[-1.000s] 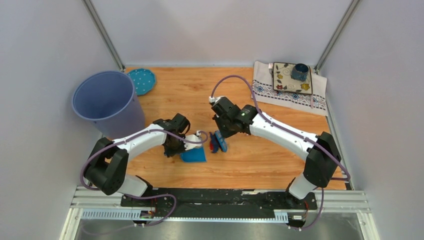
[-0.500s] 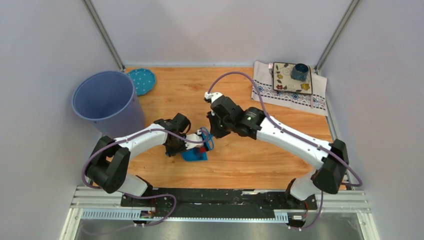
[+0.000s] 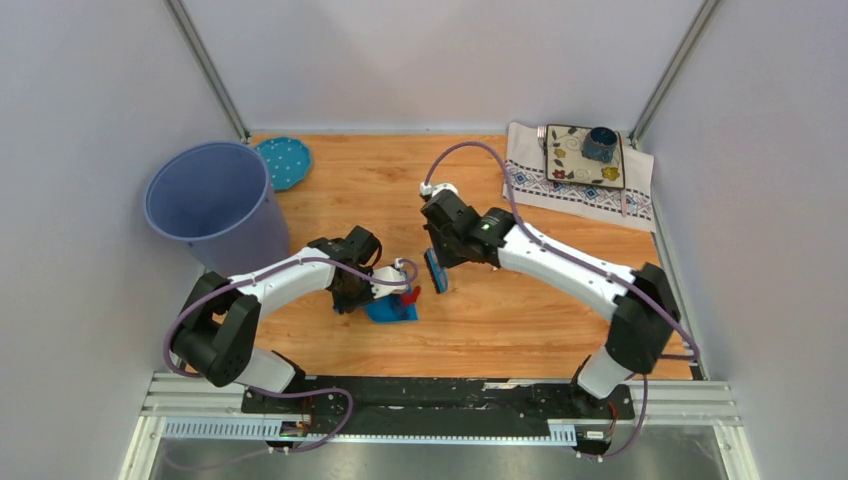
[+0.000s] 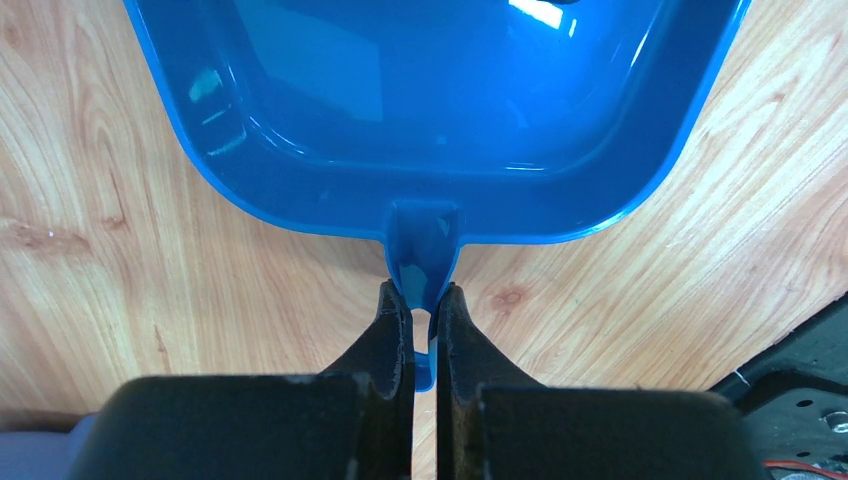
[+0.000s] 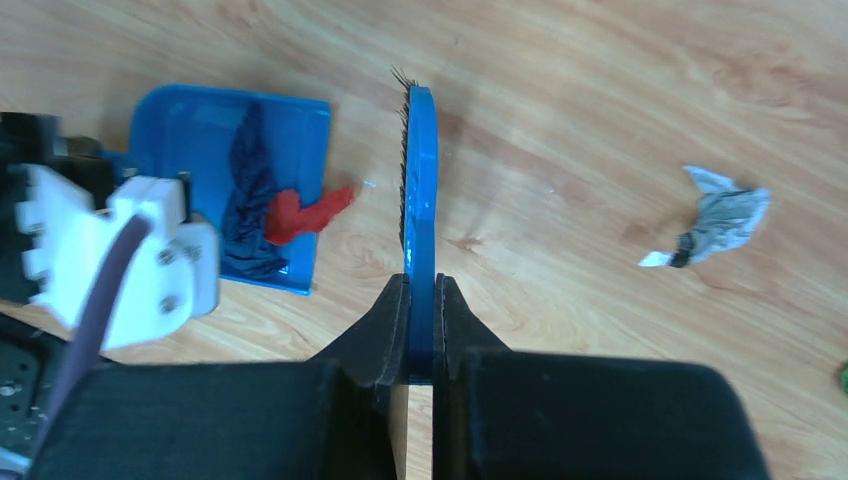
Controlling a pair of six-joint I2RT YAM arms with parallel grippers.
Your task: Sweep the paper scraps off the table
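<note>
Wood table (image 5: pixel 600 90) | right wrist only: grey paper scrap (image 5: pixel 722 224) | left end effector (image 4: pixel 425 297) clamps dustpan (image 4: pixel 430 110) | right end effector (image 5: pixel 421 287) clamps brush (image 5: pixel 420 170)

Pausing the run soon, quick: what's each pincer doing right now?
Left pincer: shut on the dustpan, by its handle.
Right pincer: shut on the brush.

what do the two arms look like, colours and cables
Both match: the left arm and right arm have smooth white link shells between chunky black joints. A thin purple cable runs along each. The left tool and right tool each end in two tapered matte black fingers on a black block. A small green light shows on the right arm.
</note>
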